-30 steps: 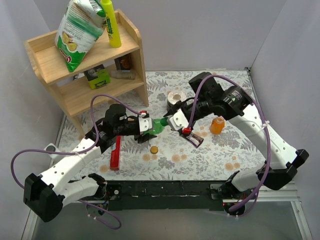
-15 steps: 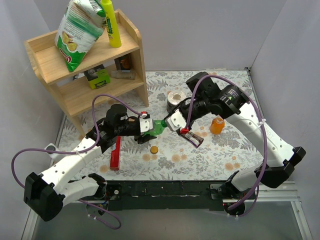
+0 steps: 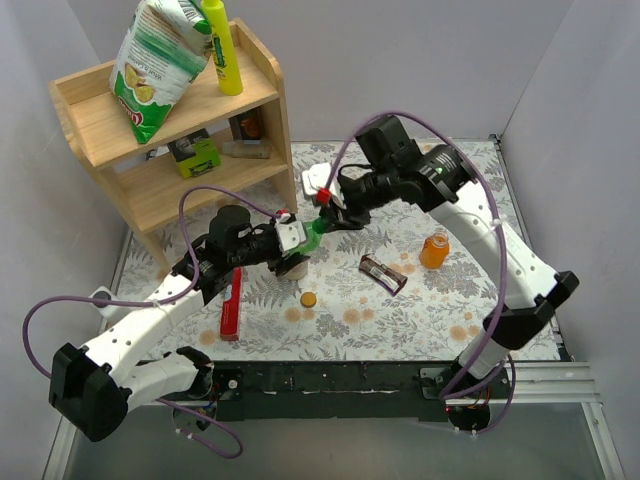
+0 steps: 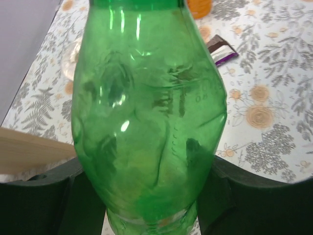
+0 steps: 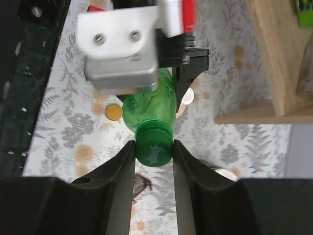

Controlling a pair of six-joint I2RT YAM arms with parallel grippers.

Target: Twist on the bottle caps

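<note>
Green bottle (image 4: 146, 112) held over counter (image 3: 400, 310), pinched by left fingers (image 4: 244, 200); right fingers (image 5: 115, 191) pinch green cap (image 5: 154, 149) on its neck, prob. mid-screw. Orange bottle (image 3: 434, 250) looks uncapped; orange cap (image 3: 308, 299) lies on counter, not yet started.

Left arm (image 3: 140, 325) and right arm (image 3: 510, 255) in white shells with black joints, purple cables (image 3: 400, 116) looping alongside, black jaws, white wrist block (image 5: 120, 46) with two screws, red tab (image 5: 188, 12)
</note>
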